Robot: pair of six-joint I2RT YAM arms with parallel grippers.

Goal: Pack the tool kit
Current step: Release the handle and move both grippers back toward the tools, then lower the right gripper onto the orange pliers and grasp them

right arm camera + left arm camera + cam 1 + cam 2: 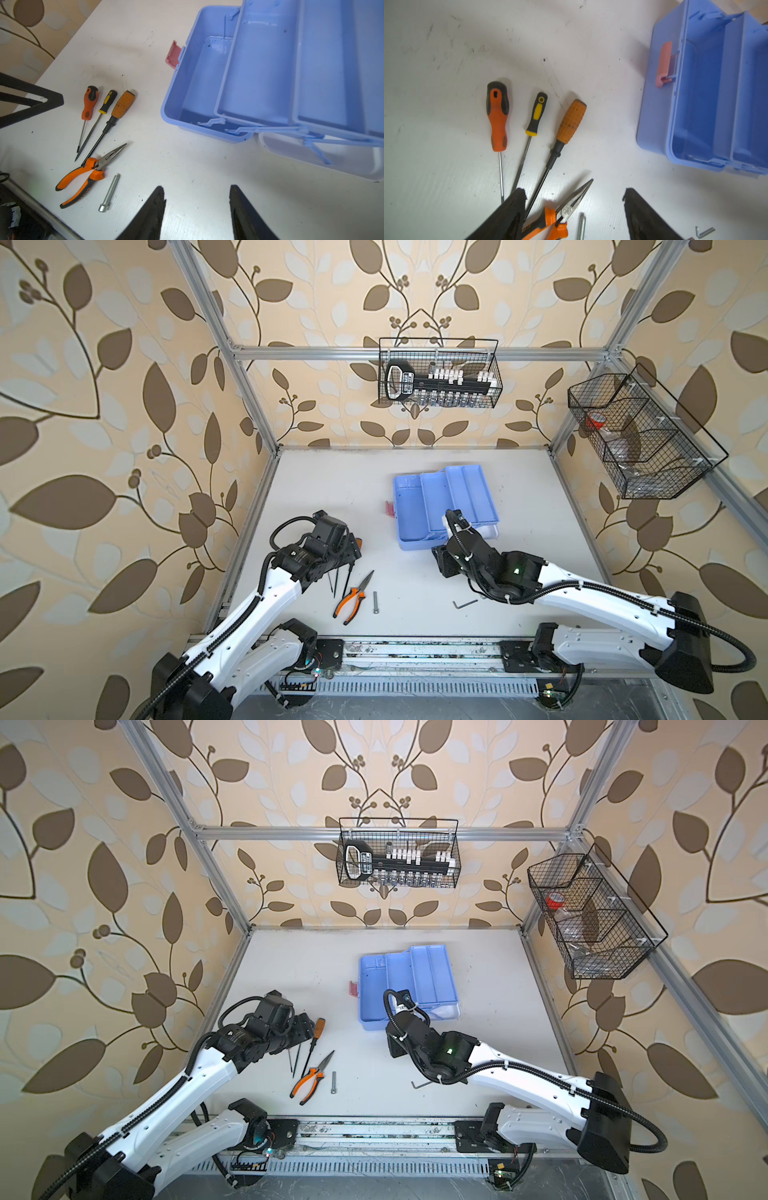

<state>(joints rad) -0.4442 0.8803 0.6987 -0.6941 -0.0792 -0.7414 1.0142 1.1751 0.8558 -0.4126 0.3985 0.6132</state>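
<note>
The tool kit (444, 506) sits toward the far middle of the white surface (332, 489), a little right of centre. It stands open, with its blue trays (270, 62) fanned out in steps toward the right. The pink latch (663, 64) hangs on its left wall, and the bare blue floor of the base shows in the right wrist view. The white lid (332, 158) lies low beside the base, under the raised trays.

The loose tools lie well apart from the kit, at the near left. Three long tools lie side by side with their handles toward the far side:
- an orange-and-black screwdriver (497, 116)
- a slim yellow-and-black-handled tool (536, 113)
- a screwdriver with a ribbed orange handle (571, 122)

Just near of them are the orange-handled long-nose pliers (83, 178), their nose pointing far-right. A bolt (109, 193) lies just to the right of the pliers. A small hex key (464, 604) lies alone further right, close to the right arm.

The left fingers (506, 218) are spread wide over this cluster and grip nothing. One of them hides the tips of the shafts, and the pliers' nose shows in the gap. The right fingers (149, 214) are also spread, with only bare surface between them, just near of the kit's near edge. I cannot tell whether either pair touches the surface.

Two black wire baskets hang on the frame. One (438, 373) is on the far wall and the other (640, 435) is on the right.
</note>
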